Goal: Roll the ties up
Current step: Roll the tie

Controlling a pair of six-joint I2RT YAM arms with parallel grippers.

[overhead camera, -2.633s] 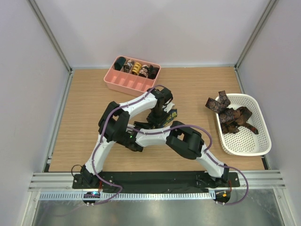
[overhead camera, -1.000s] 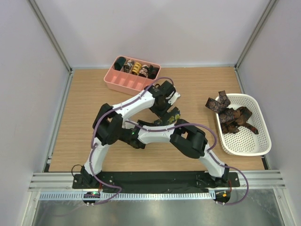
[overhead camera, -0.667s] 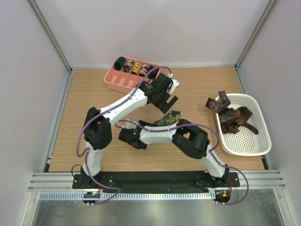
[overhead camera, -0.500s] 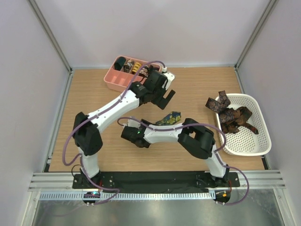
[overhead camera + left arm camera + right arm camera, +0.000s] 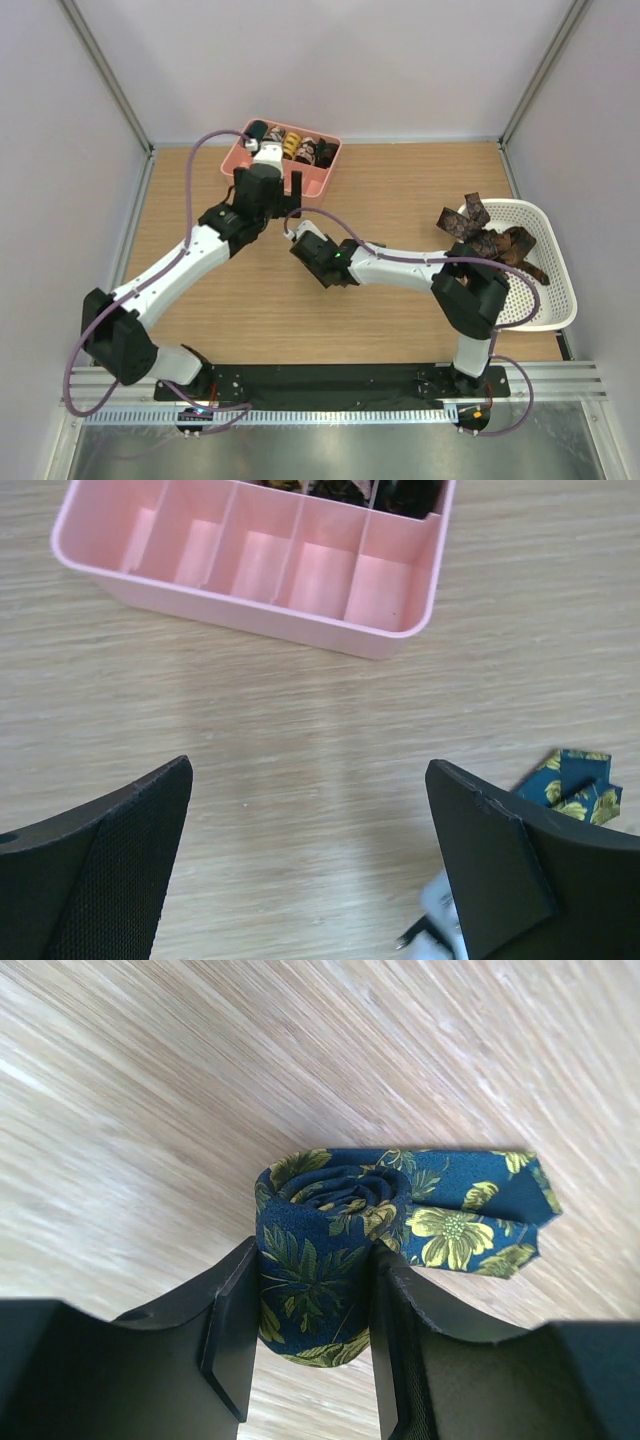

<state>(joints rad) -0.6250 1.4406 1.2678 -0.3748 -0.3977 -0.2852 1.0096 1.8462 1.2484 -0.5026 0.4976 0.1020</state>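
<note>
A navy tie with yellow-green flowers (image 5: 320,1220) is rolled into a coil, its pointed tail sticking out to the right. My right gripper (image 5: 315,1290) is shut on the coil, one finger on each side, just above the wooden table. In the left wrist view the same tie (image 5: 570,785) shows at the right edge. My left gripper (image 5: 308,770) stands wide open over bare wood, with nothing in it, just short of the pink tray (image 5: 250,610). Rolled ties (image 5: 290,145) fill the tray's back row. Loose brown ties (image 5: 490,240) lie heaped in the white basket (image 5: 530,300).
The pink tray's (image 5: 315,182) front row of compartments holds nothing. The white basket sits at the table's right edge. Grey walls close in the table on three sides. Only my right arm reaches the middle of the table; the left is over its left side.
My left gripper has let go of the tie, opened wide and swung left and back to the pink tray. My right gripper has stayed nearly in place, holding the coil.
</note>
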